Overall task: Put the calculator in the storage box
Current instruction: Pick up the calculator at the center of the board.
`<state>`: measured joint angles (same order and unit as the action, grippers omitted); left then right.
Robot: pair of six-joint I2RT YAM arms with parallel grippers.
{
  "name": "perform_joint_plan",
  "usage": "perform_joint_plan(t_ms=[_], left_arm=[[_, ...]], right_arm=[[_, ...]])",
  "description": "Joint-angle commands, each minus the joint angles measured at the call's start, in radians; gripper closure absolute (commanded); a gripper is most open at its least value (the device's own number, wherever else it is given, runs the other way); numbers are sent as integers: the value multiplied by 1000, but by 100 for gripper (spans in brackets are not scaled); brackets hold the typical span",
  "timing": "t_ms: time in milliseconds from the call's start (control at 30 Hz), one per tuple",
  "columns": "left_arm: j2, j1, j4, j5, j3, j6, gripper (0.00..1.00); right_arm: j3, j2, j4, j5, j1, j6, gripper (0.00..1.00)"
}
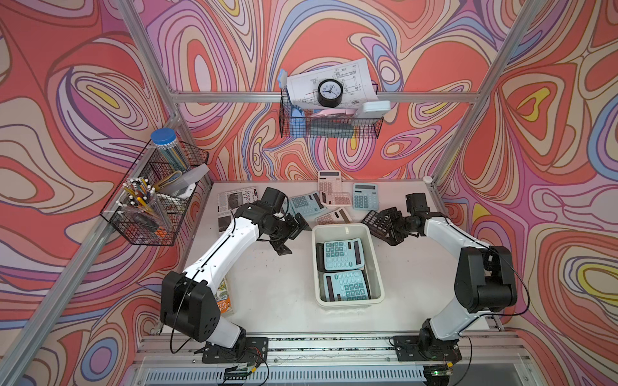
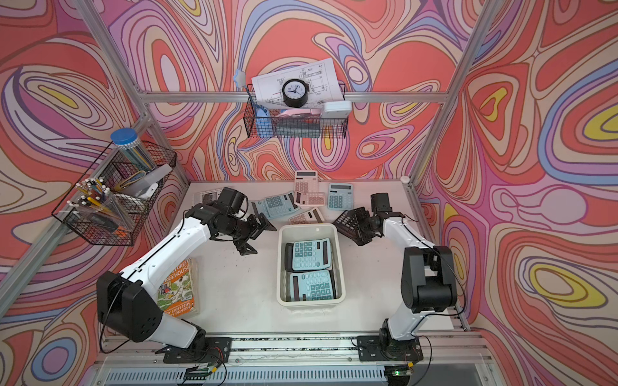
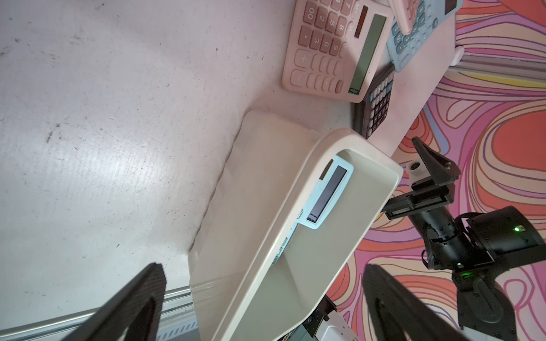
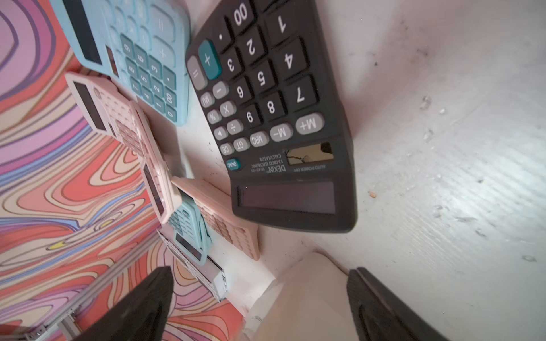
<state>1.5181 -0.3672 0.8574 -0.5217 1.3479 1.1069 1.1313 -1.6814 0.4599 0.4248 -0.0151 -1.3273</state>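
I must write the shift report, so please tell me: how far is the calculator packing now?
Done: two blue calculators lie in the storage box. In hand: nothing; the left claw is open, and the right claw, also open, hangs beside the black calculator on the table. Left: that one, the pink calculators and loose blue calculators behind.

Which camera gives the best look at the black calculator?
The right wrist view: the black calculator fills it, with its keys and display readable. Both top views show the calculator small, its keys unreadable. The left wrist view catches only a strip of its keys.
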Motion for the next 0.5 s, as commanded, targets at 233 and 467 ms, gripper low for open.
perform_joint_plan(t_ms=[233,467], left_arm=[[35,110,91,-102,31,27,2],[78,154,105,-139,75,6,3]], right_arm=[[37,-44,71,-95,-8,-240,2],[-74,-24,-76,-148,-59,-340,2]])
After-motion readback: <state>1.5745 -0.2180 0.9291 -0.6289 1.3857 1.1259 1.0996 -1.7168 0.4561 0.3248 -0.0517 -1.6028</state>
